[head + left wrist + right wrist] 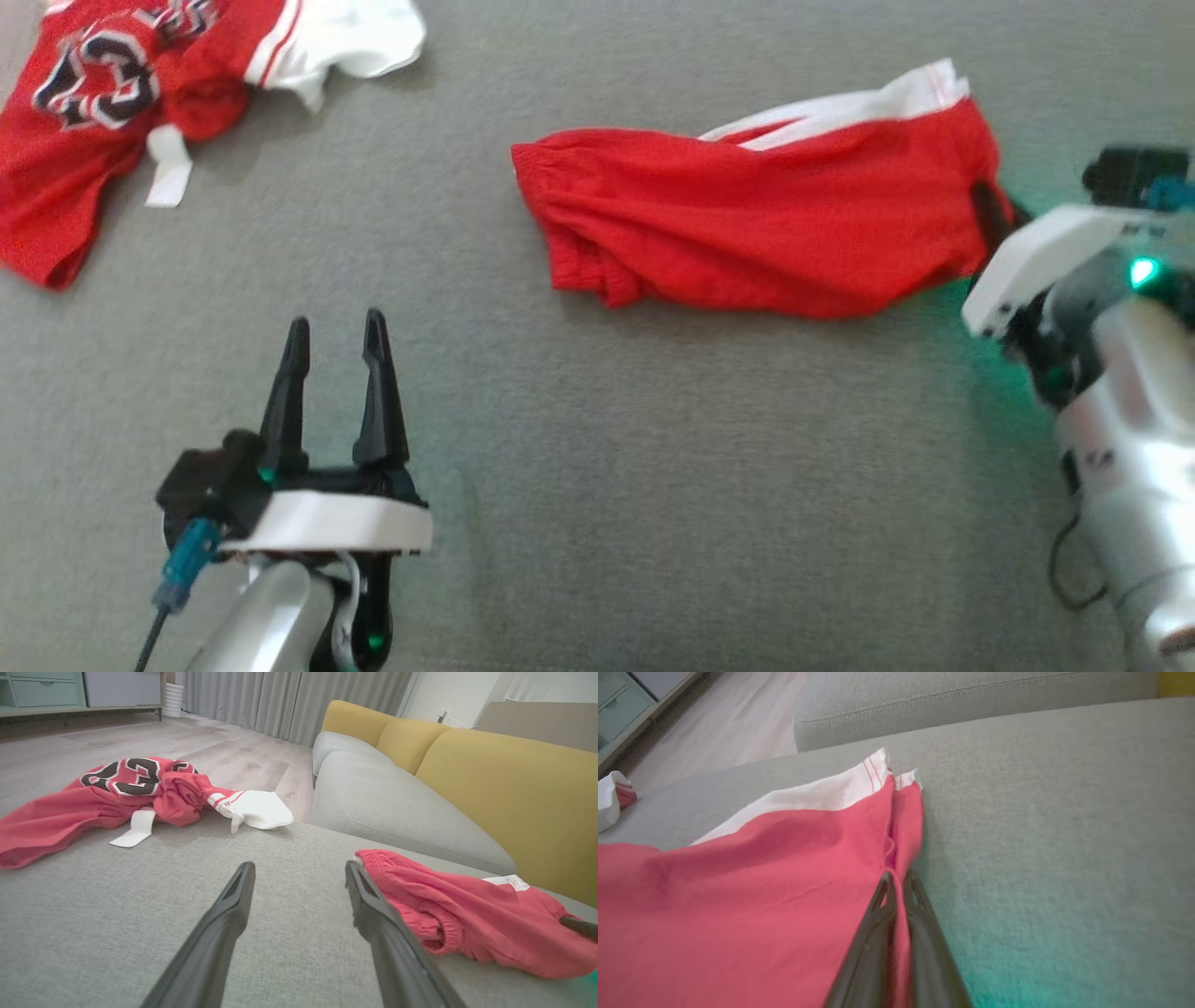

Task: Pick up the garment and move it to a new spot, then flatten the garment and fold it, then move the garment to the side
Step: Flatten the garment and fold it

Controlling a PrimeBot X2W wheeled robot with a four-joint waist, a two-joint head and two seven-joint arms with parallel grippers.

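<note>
One pair of red shorts [766, 233], white side stripe, crumpled lengthwise toward the right side of the grey cushion [607, 485]. Hem pinched in the fully closed right gripper [896, 879]. The left gripper [336, 336] is spread wide and empty. One red jersey [103, 112] lies at the far left corner.

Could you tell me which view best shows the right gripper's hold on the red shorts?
The right wrist view: the right gripper is shut on the red shorts, fabric between its fingers. The head view shows it partly hidden behind its wrist; the left wrist view catches one fingertip.
</note>
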